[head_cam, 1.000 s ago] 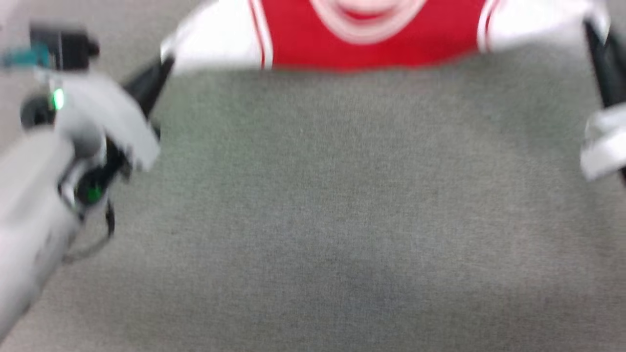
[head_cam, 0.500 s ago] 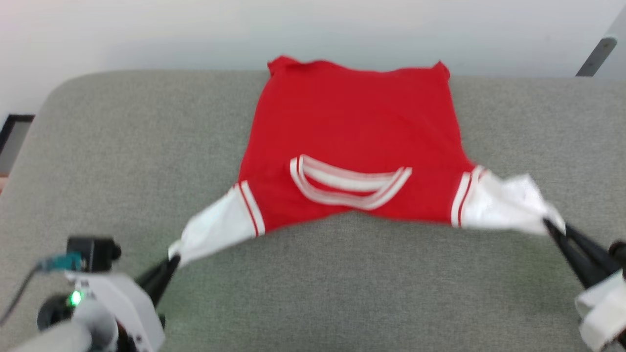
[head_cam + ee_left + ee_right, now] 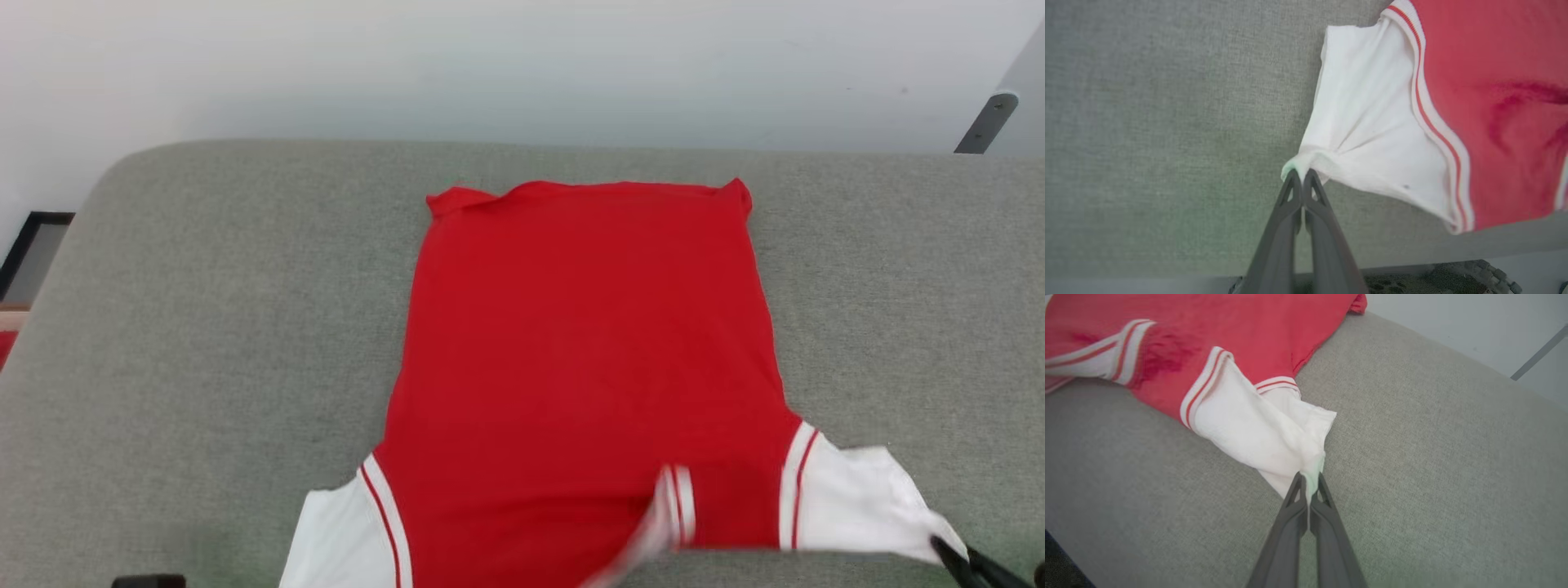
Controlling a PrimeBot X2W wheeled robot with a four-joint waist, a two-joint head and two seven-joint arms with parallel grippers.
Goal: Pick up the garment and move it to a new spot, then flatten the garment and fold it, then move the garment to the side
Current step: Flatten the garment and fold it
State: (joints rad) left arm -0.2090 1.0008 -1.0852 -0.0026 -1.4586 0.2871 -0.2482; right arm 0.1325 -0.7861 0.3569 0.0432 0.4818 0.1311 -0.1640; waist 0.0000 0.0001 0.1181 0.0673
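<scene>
The garment, a red jersey with white sleeves and striped trim, lies spread on the grey cushioned surface, hem at the far side and collar toward me. Its plain red back faces up. My left gripper is shut on the bunched tip of one white sleeve. My right gripper is shut on the tip of the other white sleeve, and its dark fingers show at the lower right of the head view. Both sleeves are pulled taut outward.
A pale wall runs behind the surface. A grey metal leg stands at the far right. A dark frame sits past the surface's left edge. Bare grey surface lies on both sides of the garment.
My grippers have drawn the jersey toward me by its sleeves, so the whole jersey shows lower and nearer in the picture. Both grippers stay shut on the sleeve tips, and the collar now bunches near the bottom edge.
</scene>
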